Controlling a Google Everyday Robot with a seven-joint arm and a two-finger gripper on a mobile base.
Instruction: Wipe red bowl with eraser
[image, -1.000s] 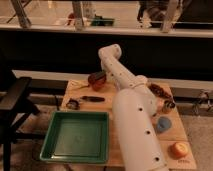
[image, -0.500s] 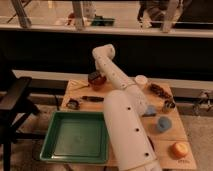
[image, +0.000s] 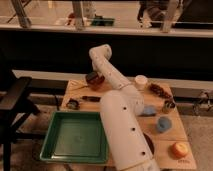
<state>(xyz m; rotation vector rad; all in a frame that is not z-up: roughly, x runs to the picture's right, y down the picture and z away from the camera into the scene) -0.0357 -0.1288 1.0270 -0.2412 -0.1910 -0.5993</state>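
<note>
The arm is reaching across the bench (image: 172, 136), and the hand (image: 94, 75) is hanging right over the mouth of the red bowl (image: 97, 84). The bowl is sitting beyond the far edge of the green tray (image: 50, 145), toward that tray's right corner. The fingers are pressing together. A dark patch (image: 91, 77) beneath them is probably the eraser, though I am not able to tell it apart from the bowl's shadowed inside. By my reading, the wiping step itself is under way or just beginning. The next move is calling for small rubbing strokes around the inside, with only a light downward push. That way the bowl is not sliding or tipping toward the dark-handled tool (image: 91, 98) lying between it and the tray.
</note>
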